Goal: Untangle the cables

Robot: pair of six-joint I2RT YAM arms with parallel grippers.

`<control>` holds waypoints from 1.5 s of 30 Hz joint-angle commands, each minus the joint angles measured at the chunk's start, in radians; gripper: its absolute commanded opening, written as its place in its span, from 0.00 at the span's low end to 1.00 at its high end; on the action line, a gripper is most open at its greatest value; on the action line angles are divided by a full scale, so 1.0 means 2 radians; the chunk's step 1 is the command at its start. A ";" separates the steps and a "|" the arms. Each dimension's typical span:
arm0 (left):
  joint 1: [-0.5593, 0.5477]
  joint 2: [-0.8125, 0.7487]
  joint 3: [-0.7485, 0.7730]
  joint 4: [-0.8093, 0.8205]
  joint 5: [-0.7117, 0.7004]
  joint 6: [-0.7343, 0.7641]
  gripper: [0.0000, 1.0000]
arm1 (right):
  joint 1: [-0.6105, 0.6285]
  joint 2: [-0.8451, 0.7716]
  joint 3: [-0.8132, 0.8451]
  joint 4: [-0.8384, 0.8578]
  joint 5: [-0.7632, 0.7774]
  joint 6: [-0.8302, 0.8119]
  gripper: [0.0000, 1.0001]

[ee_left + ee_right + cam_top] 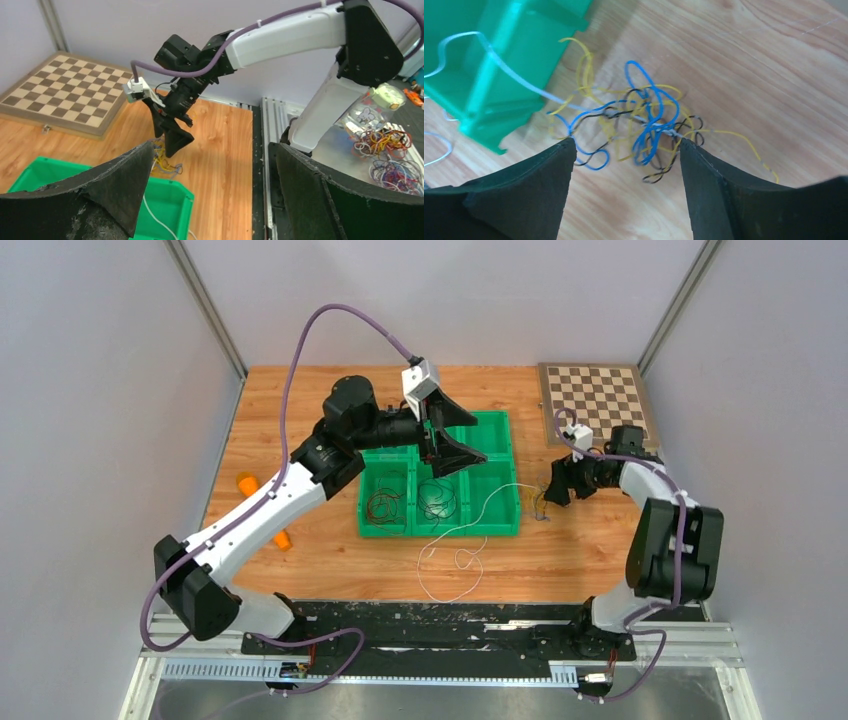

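Closest to the lens, my right jaws stand wide apart with nothing between them, hanging just over the tangle of cables (644, 120). It sits on the bare desk (749, 60), just right of the green tray (489, 100). Blue, yellow and black strands are knotted there. A white cable (509, 70) runs out of the knot, across the tray's right compartment and onto the desk in loose loops nearer me. My left jaws are released too, empty, above the tray's far middle. A dark red cable (383, 505) and a black cable (437, 500) lie coiled in separate near compartments. I judge these strands near weightless, limp and springy, likely to slip from a pinch and to drag the whole knot if tugged. I'd take the blue loop (639, 70) standing clear at the far edge, or the yellow tail (744, 142) trailing right, rather than the middle
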 commanded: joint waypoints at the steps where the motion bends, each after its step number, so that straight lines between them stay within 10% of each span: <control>1: 0.015 -0.026 0.009 -0.012 -0.020 0.041 1.00 | 0.002 0.078 0.052 0.018 0.034 -0.003 0.71; 9: 0.045 -0.019 -0.008 -0.048 -0.010 0.077 0.87 | -0.011 0.027 0.088 -0.074 -0.040 -0.077 0.00; 22: 0.034 0.052 0.047 -0.105 0.076 0.211 0.71 | 0.010 -0.210 0.133 -0.165 -0.177 -0.038 0.00; 36: -0.052 0.071 -0.011 0.021 0.063 0.082 0.48 | 0.067 -0.239 0.137 -0.141 -0.148 0.060 0.00; 45: -0.052 0.109 0.009 0.039 0.028 0.038 0.53 | 0.081 -0.247 0.137 -0.140 -0.142 0.063 0.00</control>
